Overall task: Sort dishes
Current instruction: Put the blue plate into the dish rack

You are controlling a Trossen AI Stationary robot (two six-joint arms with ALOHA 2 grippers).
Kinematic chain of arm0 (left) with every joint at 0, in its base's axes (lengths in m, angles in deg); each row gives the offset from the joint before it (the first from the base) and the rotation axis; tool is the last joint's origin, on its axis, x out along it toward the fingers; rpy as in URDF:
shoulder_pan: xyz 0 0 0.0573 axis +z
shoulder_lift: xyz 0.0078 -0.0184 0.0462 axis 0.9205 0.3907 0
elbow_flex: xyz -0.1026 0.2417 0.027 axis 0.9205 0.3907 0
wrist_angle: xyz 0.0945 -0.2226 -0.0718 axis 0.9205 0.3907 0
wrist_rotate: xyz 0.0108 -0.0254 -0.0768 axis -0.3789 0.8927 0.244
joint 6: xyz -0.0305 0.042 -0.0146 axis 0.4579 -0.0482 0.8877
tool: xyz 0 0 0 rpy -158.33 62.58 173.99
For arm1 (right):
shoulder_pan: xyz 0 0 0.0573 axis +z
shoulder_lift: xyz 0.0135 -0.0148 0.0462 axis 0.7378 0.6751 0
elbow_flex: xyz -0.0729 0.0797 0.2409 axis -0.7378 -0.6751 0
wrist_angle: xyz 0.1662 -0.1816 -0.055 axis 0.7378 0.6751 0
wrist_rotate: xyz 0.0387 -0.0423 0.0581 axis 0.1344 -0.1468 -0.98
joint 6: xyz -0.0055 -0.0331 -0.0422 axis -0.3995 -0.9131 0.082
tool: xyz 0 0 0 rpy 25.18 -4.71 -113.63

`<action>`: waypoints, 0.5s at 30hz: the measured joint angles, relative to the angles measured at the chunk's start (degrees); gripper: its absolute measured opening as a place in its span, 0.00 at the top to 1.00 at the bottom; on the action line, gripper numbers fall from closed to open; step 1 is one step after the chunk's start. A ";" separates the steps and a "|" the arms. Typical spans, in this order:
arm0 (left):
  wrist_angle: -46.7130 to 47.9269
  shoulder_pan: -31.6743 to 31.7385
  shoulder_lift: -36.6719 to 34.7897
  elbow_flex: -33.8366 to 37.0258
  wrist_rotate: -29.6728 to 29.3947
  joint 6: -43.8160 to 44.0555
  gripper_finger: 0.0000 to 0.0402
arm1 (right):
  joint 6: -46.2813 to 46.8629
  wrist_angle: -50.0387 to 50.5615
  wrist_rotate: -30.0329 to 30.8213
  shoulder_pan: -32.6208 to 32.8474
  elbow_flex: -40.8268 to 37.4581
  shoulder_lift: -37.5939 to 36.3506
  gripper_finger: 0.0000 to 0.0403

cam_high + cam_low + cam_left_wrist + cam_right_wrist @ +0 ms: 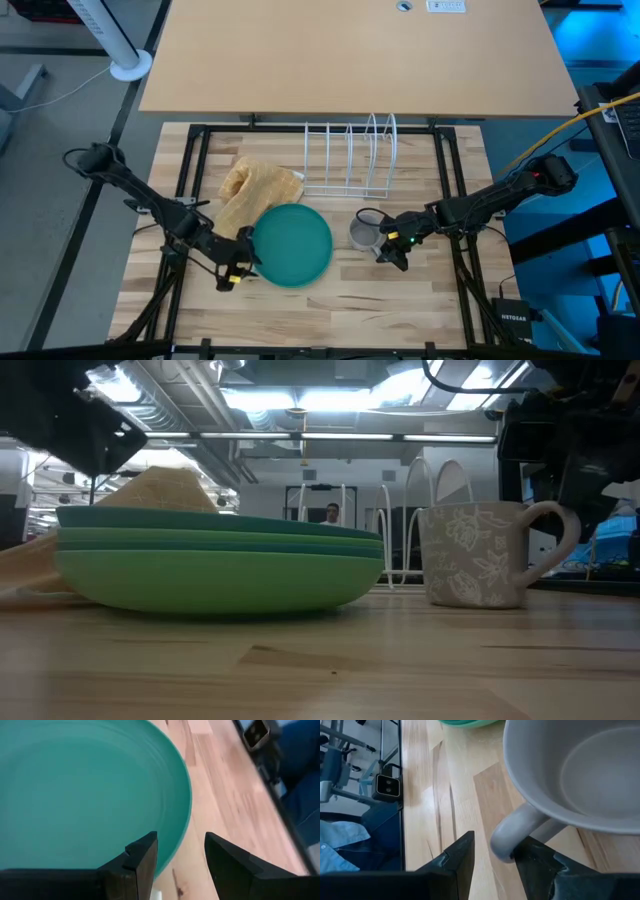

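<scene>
Stack of round, smooth green plates [291, 244] sits mid-counter [330, 300], rim lapping the waffle-textured cloth [250, 190]. Grey floral-embossed mug [365, 230] stands just beside it. Left end effector [238, 268] is held apart at the plate rim; right end effector [392, 252] is spread around the mug handle, unclamped.

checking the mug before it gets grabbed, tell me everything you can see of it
The mug is small and grey, ceramic by its look, with a pale leaf or flower pattern on its outer wall. It stands upright on the wooden table, empty, mouth up, between the stack of green plates and the right claw. Its looped handle points toward that claw, whose open fingers sit close around the loop; actual contact cannot be told. The white wire rack stands behind it.
</scene>
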 joint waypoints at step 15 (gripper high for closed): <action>0.18 0.04 8.46 0.00 -0.17 -8.45 0.61 | -0.16 -0.01 1.88 0.01 0.00 0.00 0.66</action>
